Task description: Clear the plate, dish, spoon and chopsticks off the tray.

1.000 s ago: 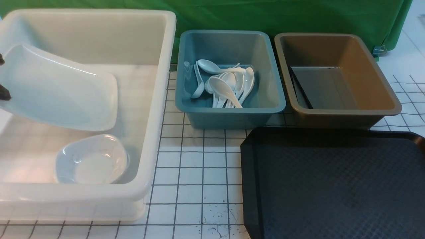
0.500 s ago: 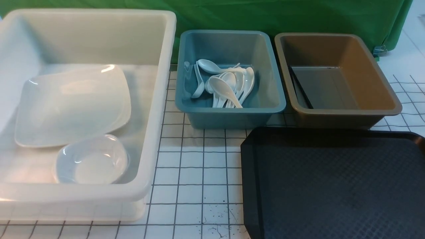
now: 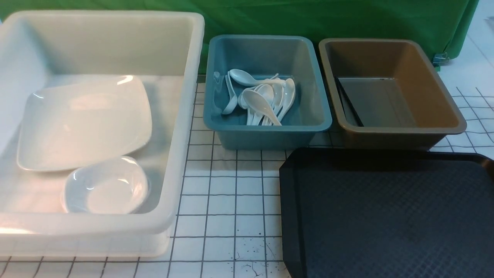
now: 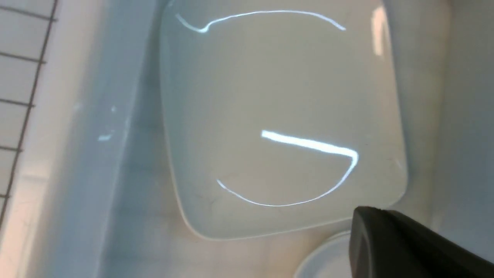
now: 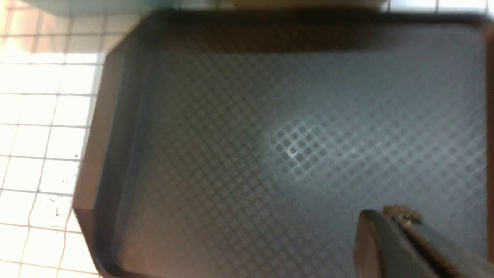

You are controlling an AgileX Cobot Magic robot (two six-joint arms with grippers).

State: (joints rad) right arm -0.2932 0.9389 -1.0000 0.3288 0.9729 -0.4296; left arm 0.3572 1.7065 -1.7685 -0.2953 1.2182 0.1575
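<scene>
The white plate [image 3: 85, 123] lies in the big white bin [image 3: 181, 116], its near edge touching the small white dish [image 3: 106, 187]. It fills the left wrist view [image 4: 281, 116]. My left gripper [image 4: 370, 212] is shut and empty, hovering above the plate's corner and the dish rim [image 4: 328, 255]. Several white spoons [image 3: 262, 100] lie in the blue bin [image 3: 268, 129]. The black chopsticks [image 3: 349, 102] lie in the brown bin [image 3: 397, 131]. The black tray [image 3: 386, 216] is bare. My right gripper [image 5: 386, 212] is shut and empty above the tray [image 5: 231, 154]. Neither gripper shows in the front view.
The three bins stand in a row along the back, in front of a green cloth [image 3: 308, 15]. The white gridded tabletop [image 3: 227, 200] shows between the white bin and the tray.
One second ago the plate was held tilted at the bin's left side by dark fingers. It was let go and now lies flat in the bin; the fingers have left the front view.
</scene>
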